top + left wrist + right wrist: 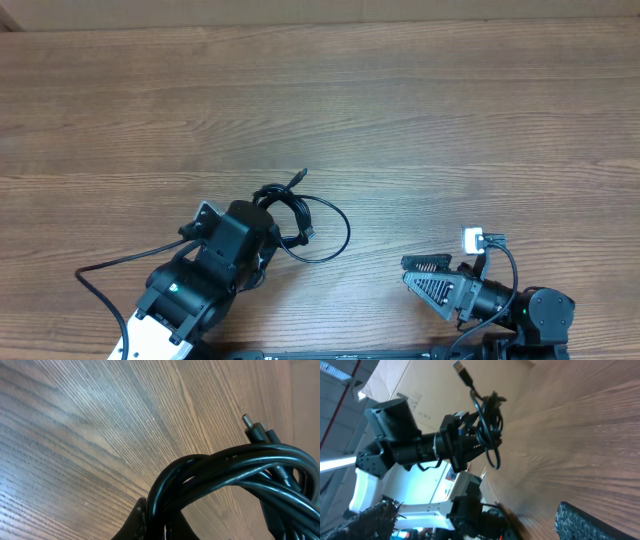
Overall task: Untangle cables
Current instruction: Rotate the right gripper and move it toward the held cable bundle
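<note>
free: table [420, 110] far side and middle | obstacle: cables [300, 212] looped bunch near-left

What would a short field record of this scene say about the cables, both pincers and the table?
cables: black cords tangled in one bunch, one plug sticking out
left pincer: shut on the cables
right pincer: open, empty, apart from the cables
table: wood-grain top
</note>
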Tool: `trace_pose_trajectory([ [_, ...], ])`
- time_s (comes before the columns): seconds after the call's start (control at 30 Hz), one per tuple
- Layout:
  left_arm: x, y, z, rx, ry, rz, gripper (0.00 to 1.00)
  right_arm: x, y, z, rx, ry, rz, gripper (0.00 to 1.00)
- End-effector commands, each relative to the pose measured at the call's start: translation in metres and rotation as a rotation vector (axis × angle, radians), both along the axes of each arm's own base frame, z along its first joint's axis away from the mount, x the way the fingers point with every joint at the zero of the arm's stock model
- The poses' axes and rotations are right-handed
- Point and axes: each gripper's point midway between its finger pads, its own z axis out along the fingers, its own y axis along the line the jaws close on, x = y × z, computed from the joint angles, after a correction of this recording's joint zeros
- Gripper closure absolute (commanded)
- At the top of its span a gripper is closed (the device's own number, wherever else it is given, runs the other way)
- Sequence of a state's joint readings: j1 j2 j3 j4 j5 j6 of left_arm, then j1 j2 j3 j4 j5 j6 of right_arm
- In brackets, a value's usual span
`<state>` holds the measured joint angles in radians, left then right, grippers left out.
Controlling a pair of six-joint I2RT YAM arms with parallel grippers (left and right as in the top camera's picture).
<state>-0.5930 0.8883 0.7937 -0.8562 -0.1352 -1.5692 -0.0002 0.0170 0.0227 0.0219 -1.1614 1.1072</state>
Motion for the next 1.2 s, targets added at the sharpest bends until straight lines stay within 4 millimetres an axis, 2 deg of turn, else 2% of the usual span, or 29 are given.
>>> trace_pose_trajectory([
  [0.0, 0.002, -0.01, 0.012, -0.077, -0.009, -0.002, 0.95, -0.012, 0.002, 0.027, 0.002, -0.048, 0.032, 0.01],
  [0.1, 0.003, -0.019, 0.016, -0.122, -0.015, -0.024, 0.96, -0.007, 0.0, 0.028, 0.001, 0.001, -0.003, 0.01],
  [0.2, 0.003, -0.029, 0.021, -0.176, -0.015, -0.042, 0.96, 0.0, -0.002, 0.017, -0.009, 0.071, -0.029, 0.01],
  [0.43, -0.002, -0.038, 0.017, -0.251, 0.054, -0.005, 0.96, 0.013, -0.008, 0.015, -0.039, 0.019, -0.107, 0.0],
  [0.47, -0.002, -0.041, 0.015, -0.257, 0.066, -0.007, 0.96, 0.015, -0.009, 0.014, -0.034, 0.036, -0.121, 0.07],
  [0.5, -0.002, -0.045, 0.014, -0.265, 0.075, -0.01, 0.96, 0.016, -0.01, 0.012, -0.033, 0.048, -0.128, 0.11],
  [0.53, -0.001, -0.05, 0.014, -0.271, 0.075, -0.02, 0.96, 0.016, -0.01, 0.012, -0.032, 0.053, -0.13, 0.17],
  [0.57, 0.001, -0.056, 0.014, -0.275, 0.07, -0.033, 0.96, 0.017, -0.01, 0.011, -0.031, 0.06, -0.133, 0.19],
  [0.83, 0.017, -0.114, 0.005, -0.309, 0.033, -0.155, 0.96, 0.011, 0.001, 0.012, 0.008, 0.141, -0.098, 0.22],
  [0.93, 0.019, -0.133, -0.002, -0.316, 0.034, -0.192, 0.96, 0.007, 0.007, 0.012, 0.004, 0.141, -0.078, 0.27],
  [1.03, 0.02, -0.151, -0.002, -0.346, 0.021, -0.233, 0.96, 0.011, 0.01, 0.005, -0.01, 0.17, -0.111, 0.27],
  [1.07, 0.02, -0.157, 0.0, -0.363, 0.013, -0.25, 0.96, 0.013, 0.01, 0.001, -0.023, 0.175, -0.129, 0.29],
  [1.1, 0.019, -0.162, 0.003, -0.377, 0.003, -0.263, 0.96, 0.015, 0.01, -0.004, -0.041, 0.172, -0.149, 0.36],
  [1.17, 0.018, -0.167, 0.007, -0.388, -0.01, -0.279, 0.96, 0.016, 0.01, -0.009, -0.067, 0.167, -0.171, 0.55],
])
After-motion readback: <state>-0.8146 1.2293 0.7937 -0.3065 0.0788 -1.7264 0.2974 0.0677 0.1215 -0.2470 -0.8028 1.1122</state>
